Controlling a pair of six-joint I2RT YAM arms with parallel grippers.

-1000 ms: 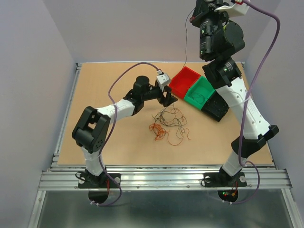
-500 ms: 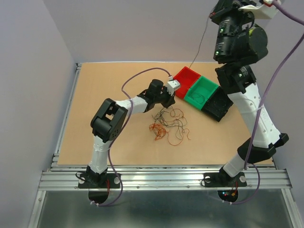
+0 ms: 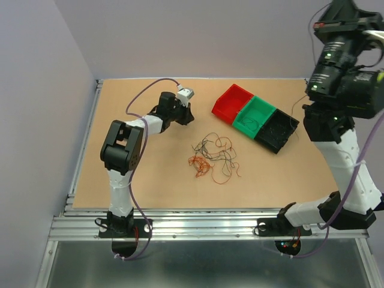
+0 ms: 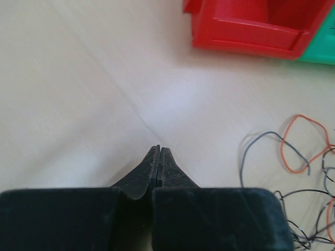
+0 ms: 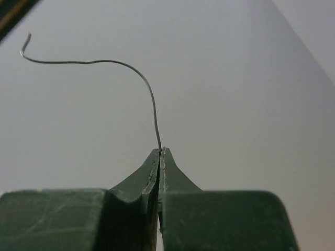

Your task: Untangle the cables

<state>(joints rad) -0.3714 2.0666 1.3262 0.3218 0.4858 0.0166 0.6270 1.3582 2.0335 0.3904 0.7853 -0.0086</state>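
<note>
the left gripper (image 4: 158, 152), jaws together and empty, sits upper left of the thin black and orange curly cables (image 3: 213, 157) at mid-frame. the right gripper (image 5: 159, 151), upper right, pinches one thin grey wire (image 5: 133, 67).

Desk, left half (image 3: 120, 180): bare board from the side rail to the heap – open passage.
Centre: cables (image 3: 213, 157) lie in a loose flat tangle and block a low sweep there.
Near strip: bare between the tangle and the front rail (image 3: 210, 223).
Far right: red bin (image 3: 233, 102), green bin (image 3: 259, 115) and black bin (image 3: 277, 131) touch in a diagonal row, with raised walls.
Gap: bare desk between the red bin and the tangle.
Left arm (image 3: 123, 150): crosses the far-left area. The left fingers (image 4: 149, 170) are pressed together, low, with bare desk ahead up to the red bin.
Right arm (image 3: 345, 156): rises along the right edge. The right fingers (image 5: 149, 175) are high off the desk – pinched on a grey cable (image 5: 131, 67).
Borders: walls (image 3: 36, 120) on three sides.
</note>
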